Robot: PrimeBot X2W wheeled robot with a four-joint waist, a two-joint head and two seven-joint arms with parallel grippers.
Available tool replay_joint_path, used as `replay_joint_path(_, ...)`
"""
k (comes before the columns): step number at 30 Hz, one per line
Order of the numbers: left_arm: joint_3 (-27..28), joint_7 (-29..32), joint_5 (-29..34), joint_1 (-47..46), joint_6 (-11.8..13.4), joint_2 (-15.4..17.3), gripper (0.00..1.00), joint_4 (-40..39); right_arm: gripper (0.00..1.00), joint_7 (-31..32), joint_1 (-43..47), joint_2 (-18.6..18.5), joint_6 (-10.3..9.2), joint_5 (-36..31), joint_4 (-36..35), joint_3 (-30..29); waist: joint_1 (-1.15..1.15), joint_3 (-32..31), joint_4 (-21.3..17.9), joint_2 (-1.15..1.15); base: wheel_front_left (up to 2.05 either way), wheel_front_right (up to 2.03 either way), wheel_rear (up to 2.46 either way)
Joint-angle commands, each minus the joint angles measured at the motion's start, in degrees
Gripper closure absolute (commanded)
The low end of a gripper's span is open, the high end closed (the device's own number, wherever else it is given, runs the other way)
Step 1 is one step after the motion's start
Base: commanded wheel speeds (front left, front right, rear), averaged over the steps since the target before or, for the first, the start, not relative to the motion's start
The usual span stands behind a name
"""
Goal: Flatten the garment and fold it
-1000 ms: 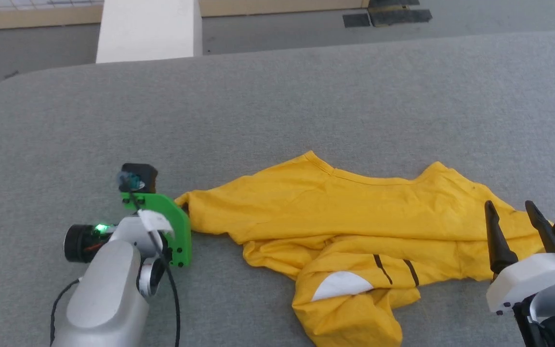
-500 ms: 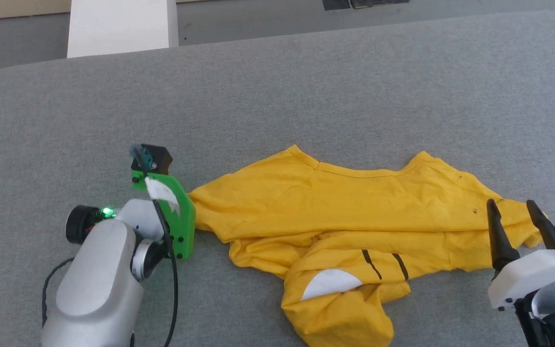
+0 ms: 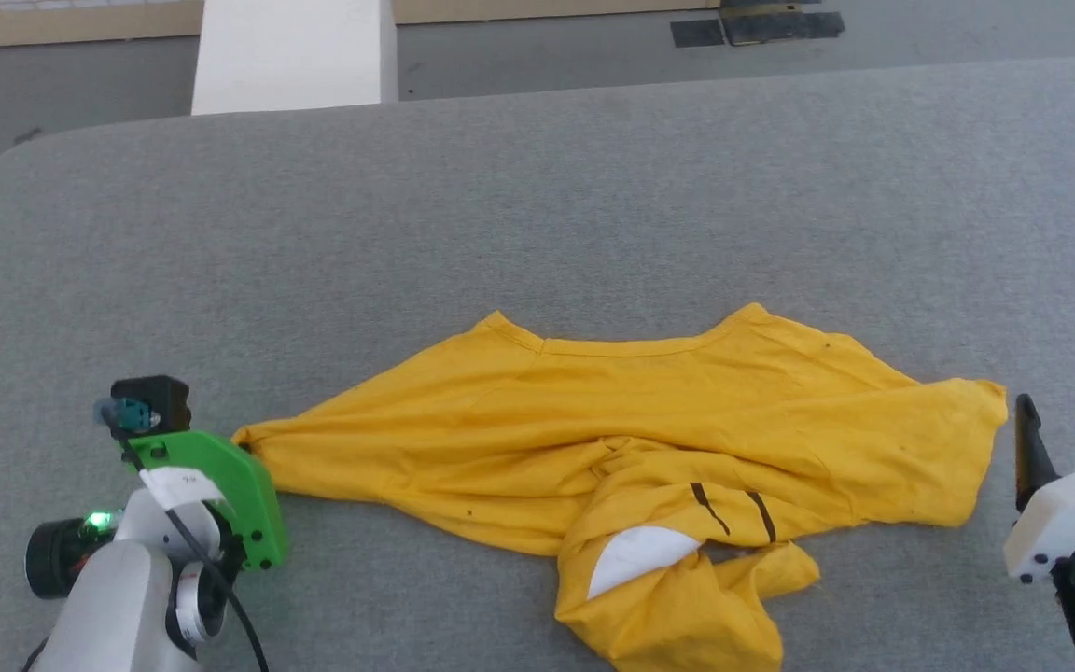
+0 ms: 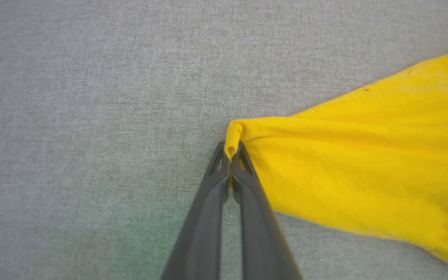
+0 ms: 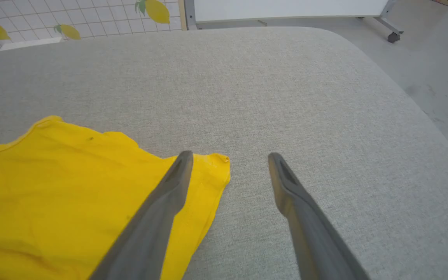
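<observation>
Your garment (image 3: 631, 439) lies on the bench (image 3: 537, 187) with its long axis running left to right, stretched between your two arms. That axis is what the next move turns on.

Your left tool (image 4: 230, 155) is pinched tight on the garment's left tip, with a small roll of yellow cloth caught between its ends. From there the cloth fans away to that tool's right.

Your right tool (image 3: 1065, 434) stands wide and holds nothing. It is the nearer one to the free right corner, which lies just beside it, to its left. In the right wrist view its left finger (image 5: 169, 194) sits over that corner and its right finger (image 5: 298, 202) over bare bench, so the corner's edge falls within the gap. The finger does not touch the cloth but rides above it.

The near middle of the garment is bunched and turned over, showing a white patch (image 3: 635, 558) and two dark stripes (image 3: 733, 511).

Likely you want the right tool down and slightly left onto the corner, then a pull apart along the long axis. The bunched flap probably will not clear from that pull alone.
</observation>
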Motion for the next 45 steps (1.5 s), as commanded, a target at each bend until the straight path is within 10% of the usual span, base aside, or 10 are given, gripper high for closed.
replay_joint_path(1,0.2,-0.1,-0.3,1.2,0.5,0.6,1.0,-0.8,0.0,1.0,-2.1,0.0,0.19,-0.8,1.5,-0.8,0.0,0.1,1.2,0.0,0.0,0.0,0.0)
replay_joint_path(15,-1.2,0.8,-1.3,-0.6,0.3,-0.2,1.0,-4.1,0.0,21.9,-17.4,-2.2,0.19,0.4,21.1,-3.9,0.0,5.5,4.0,0.0,0.0,0.0,0.0)
replay_joint_path(19,-1.5,1.2,-1.7,-0.8,-0.1,-0.2,1.0,-4.1,1.0,29.9,-17.8,-3.4,0.19,2.3,23.4,-1.2,0.0,5.9,4.1,0.0,0.0,0.0,0.0)
replay_joint_path(36,-2.1,-2.3,2.5,-19.4,-7.7,8.4,1.0,-10.2,1.0,26.5,-31.2,-14.4,0.19,2.0,7.4,8.6,0.0,8.0,3.0,0.0,0.0,0.0,0.0)
replay_joint_path(45,-0.7,-9.0,9.3,-41.0,-6.0,11.9,1.0,-4.9,1.0,16.1,-54.2,-18.7,0.19,-2.4,13.1,16.0,0.0,13.5,1.5,0.0,0.0,0.0,0.0)
